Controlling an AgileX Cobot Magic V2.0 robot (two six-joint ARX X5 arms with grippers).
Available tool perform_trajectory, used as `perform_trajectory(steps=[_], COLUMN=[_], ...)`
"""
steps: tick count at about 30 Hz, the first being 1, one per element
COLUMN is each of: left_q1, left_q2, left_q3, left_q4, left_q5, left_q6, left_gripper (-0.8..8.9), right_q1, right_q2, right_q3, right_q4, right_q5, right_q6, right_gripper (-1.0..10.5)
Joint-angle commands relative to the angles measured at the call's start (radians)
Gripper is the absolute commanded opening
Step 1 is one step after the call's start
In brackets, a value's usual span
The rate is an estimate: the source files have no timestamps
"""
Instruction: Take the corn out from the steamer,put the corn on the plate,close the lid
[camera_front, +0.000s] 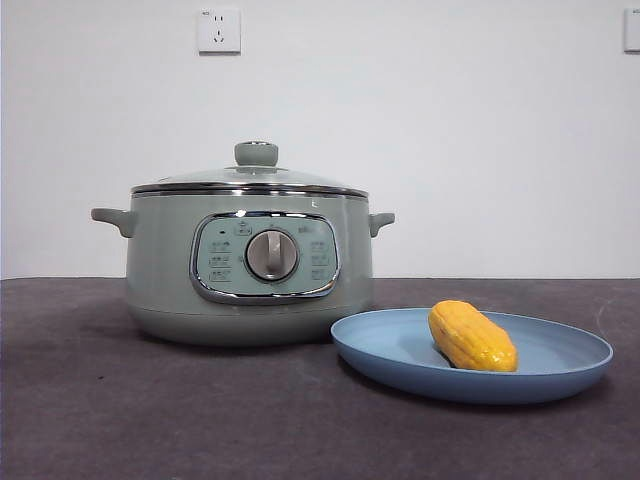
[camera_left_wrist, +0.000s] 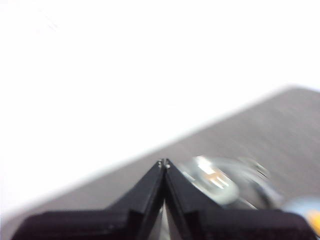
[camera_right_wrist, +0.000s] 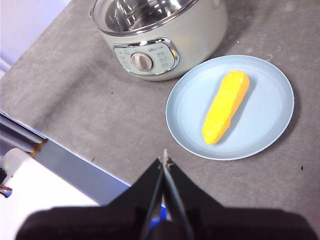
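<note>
Nearest the front camera: light-blue plate (camera_front: 400, 350), flat on the dark grey tabletop (camera_front: 150, 420), rim just beside the foot of the steamer (camera_front: 160, 270), close enough to make a short carry from pot to dish. Corn cob (camera_front: 472, 336) lying on its side inside the plate, slantwise, resting on the shallow floor rather than the rim, so unlikely to roll off. Glass lid (camera_front: 300, 178) seated level on the chrome rim of the steamer, pale green knob (camera_front: 256, 153) upright at the centre; seated evenly all round as far as the front view shows. In the right wrist view the pot interior reads as bare shiny metal, seen through the glass.

Left gripper (camera_left_wrist: 164, 163) raised well clear, jaws pressed together tip to tip, nothing between them; blurred picture, with the lid only a smear beyond the tips. Right gripper (camera_right_wrist: 164, 160) likewise high above the table edge, near the plate but apart from it, jaws closed tight and empty. Neither arm visible in the front view, the left still moving, the right parked.

Judgement: corn out and plated, lid back on, all three steps apparently complete; nothing left but to hold clear of the plate.
</note>
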Motion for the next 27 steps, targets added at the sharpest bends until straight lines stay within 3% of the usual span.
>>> perform_trajectory(steps=[1,6,9,18,27], left_q1=[0.057,0.099,0.1,0.1,0.1], left_q2=[-0.082,-0.247,-0.341,-0.521,-0.626], left_q3=[-0.145,-0.477,-0.651,-0.972,-1.115], left_q4=[0.131,0.373,0.433,0.447,0.44], left_q5=[0.001,-0.052,-0.064,-0.162,-0.163], left_q6=[0.037,0.013,-0.027,-0.071,-0.1], left_gripper=[-0.03,-0.03,-0.03,-0.03,-0.03], right_q1=[0.002,0.002,0.002,0.002,0.002], right_q2=[0.0,0.0,0.0,0.0,0.0], right_q3=[-0.003,-0.003,-0.003,-0.003,-0.003], right_q4=[0.006,0.006,0.006,0.006,0.006], right_q5=[0.002,0.002,0.002,0.002,0.002], right_q6=[-0.005,-0.005,-0.005,-0.005,-0.005], right_gripper=[0.0,0.0,0.0,0.0,0.0])
